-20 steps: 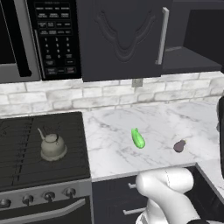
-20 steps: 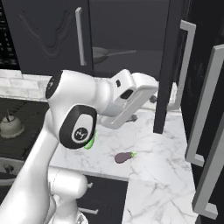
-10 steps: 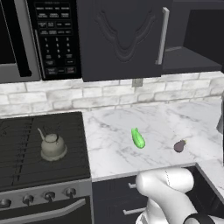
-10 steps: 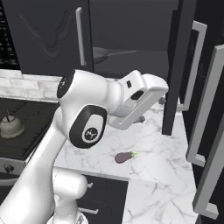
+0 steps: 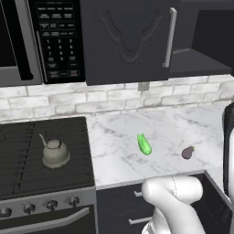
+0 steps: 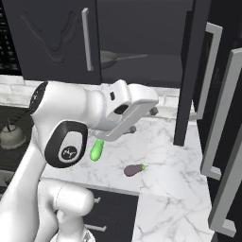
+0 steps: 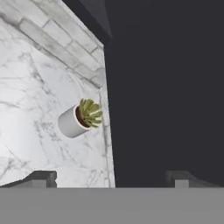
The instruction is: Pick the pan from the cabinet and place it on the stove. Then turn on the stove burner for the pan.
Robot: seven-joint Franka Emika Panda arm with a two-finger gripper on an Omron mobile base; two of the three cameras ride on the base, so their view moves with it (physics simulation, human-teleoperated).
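Right base view shows the pan (image 6: pixel 108 59) resting on the shelf of the open cabinet (image 6: pixel 142 42) at about 11 o'clock from the arm's wrist, its thin handle pointing toward 3 o'clock. In the hand view the tool (image 7: pixel 111 178) has its fingertips (image 7: pixel 41 178) spread wide on nothing, looking down at the surface (image 7: pixel 30 109) and a potted plant (image 7: pixel 81 118). To do the reach well, the robot should probably lift and level the wrist toward the shelf, clear the open door (image 6: pixel 189 71), and line the spread fingers across the handle.

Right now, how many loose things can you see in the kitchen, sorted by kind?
Cookware: 2, the pan in the open cabinet and the kettle on the stove.
Vegetables: 2, a green one and a purple eggplant on the counter.
Potted plants: 1.
Total: 5
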